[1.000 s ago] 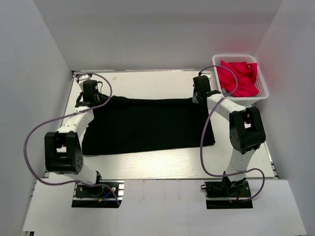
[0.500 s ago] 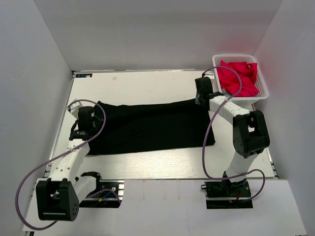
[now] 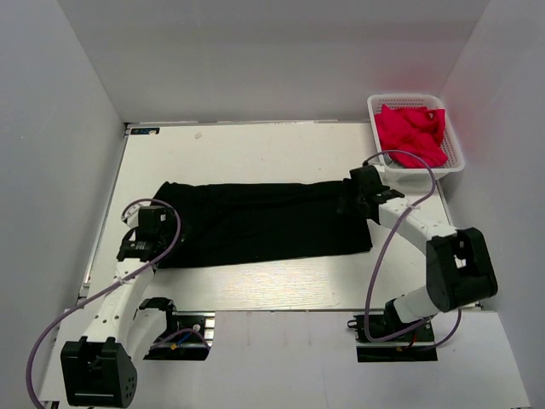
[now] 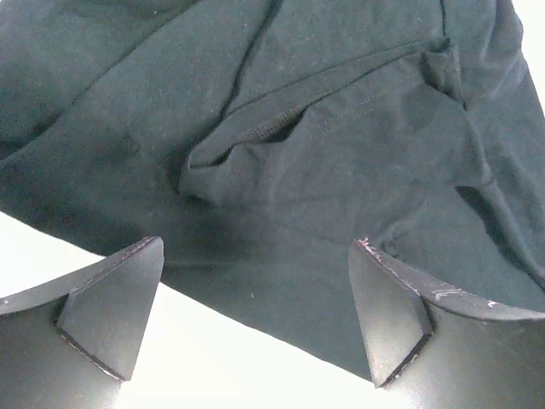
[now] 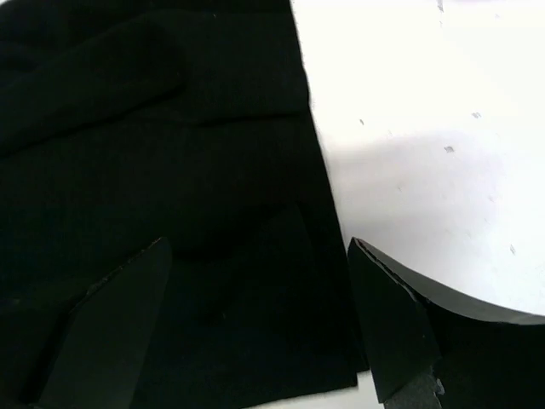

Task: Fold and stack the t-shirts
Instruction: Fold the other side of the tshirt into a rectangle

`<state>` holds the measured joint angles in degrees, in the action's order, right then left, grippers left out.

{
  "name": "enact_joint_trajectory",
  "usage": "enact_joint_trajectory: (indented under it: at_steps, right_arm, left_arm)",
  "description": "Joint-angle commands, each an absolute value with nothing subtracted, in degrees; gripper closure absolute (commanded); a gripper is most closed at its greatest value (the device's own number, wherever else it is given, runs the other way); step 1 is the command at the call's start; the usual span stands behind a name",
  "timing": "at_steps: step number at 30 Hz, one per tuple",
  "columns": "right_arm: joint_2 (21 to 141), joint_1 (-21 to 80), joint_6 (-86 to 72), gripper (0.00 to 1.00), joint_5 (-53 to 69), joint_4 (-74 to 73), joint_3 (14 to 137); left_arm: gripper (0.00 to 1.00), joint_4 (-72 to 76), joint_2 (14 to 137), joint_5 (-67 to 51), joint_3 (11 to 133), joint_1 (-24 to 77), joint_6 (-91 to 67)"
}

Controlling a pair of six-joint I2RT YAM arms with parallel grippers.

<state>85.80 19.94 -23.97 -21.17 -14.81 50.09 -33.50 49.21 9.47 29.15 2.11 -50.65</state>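
Note:
A black t-shirt (image 3: 255, 221) lies flat across the middle of the table as a long folded band. My left gripper (image 3: 143, 240) stands open over its left end. In the left wrist view the gripper (image 4: 255, 256) has nothing between its fingers, and the black t-shirt (image 4: 324, 145), with a puckered seam, lies below. My right gripper (image 3: 363, 192) stands open over the shirt's right end. In the right wrist view the gripper (image 5: 260, 247) is empty above the black t-shirt's (image 5: 170, 170) straight edge. Pinkish-red t-shirts (image 3: 410, 132) lie bunched in a basket.
The white basket (image 3: 457, 159) stands at the table's far right corner, just behind the right arm. White walls close in the table (image 3: 255, 153) on the left, back and right. Purple cables loop off both arms.
Both grippers have come toward the near side with the shirt's far edge, then opened and let it go. The shirt now lies as a narrower band.

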Motion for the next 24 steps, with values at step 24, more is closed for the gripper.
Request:
enact_joint_trajectory:
  at_steps: [24]
  right_arm:
    - [112.8,26.0,-22.9,0.1,-28.5,-29.4,82.3]
  left_arm:
    - [0.0,-22.0,95.2,5.2,57.4,2.3,-44.3]
